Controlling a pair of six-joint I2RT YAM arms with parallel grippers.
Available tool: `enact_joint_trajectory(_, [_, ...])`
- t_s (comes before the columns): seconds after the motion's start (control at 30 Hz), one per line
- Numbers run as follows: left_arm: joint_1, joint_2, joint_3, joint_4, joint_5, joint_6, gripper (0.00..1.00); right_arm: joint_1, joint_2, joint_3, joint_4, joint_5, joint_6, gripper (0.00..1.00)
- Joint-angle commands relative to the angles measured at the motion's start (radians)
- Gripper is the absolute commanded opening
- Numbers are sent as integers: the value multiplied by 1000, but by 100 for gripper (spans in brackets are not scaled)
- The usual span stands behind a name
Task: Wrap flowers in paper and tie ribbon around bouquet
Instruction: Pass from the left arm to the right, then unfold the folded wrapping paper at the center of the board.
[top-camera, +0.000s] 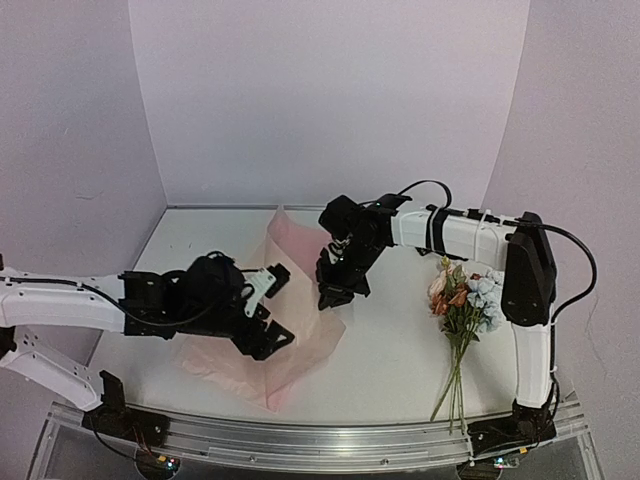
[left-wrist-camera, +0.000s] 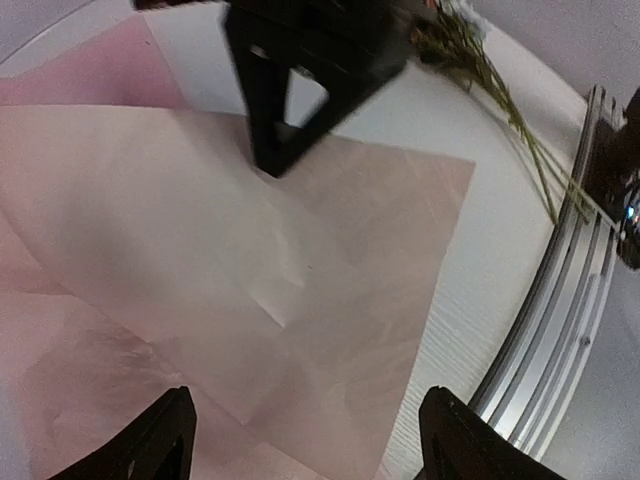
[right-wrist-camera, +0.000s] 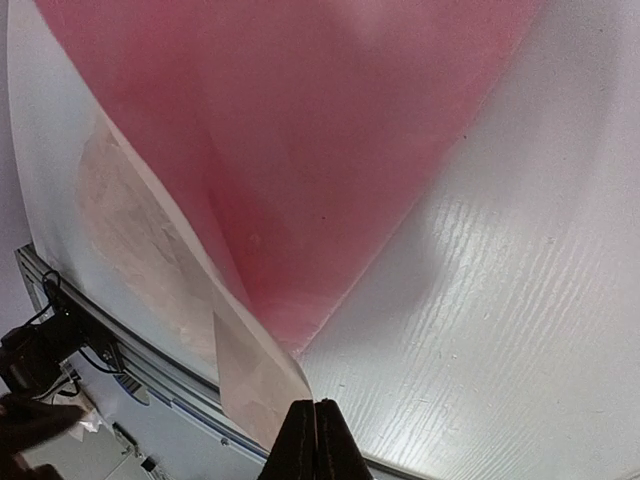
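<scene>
Your paper (top-camera: 300, 372) lies pink and translucent across the middle of the table (top-camera: 400, 360), creased, with its far corner standing up. The flowers (top-camera: 465, 300) lie well apart on its right, stems toward you. Your right gripper (right-wrist-camera: 315, 440) points down at the sheet, jaws pinched together on a folded edge, while your left gripper (left-wrist-camera: 305, 440) hovers over the near part, fingers spread wide, holding nothing.

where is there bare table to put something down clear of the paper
Bare table between the paper and the flowers, down to the near rail; also the far left corner. Crowded mid-sheet, under the left gripper and right gripper.
</scene>
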Motion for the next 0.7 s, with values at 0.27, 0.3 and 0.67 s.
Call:
enact_joint_trajectory(0.27, [510,21,-109,300,367,-442,75,38,-159,-109,51,218,20,0])
enact_joint_trajectory(0.3, [541,38,-125,350,396,-481,75,40,-165,-117,52,232,24,0])
enact_joint_trajectory(0.67, [625,305,-203,722,570,-723,76,51,-242,-187,56,348,72,0])
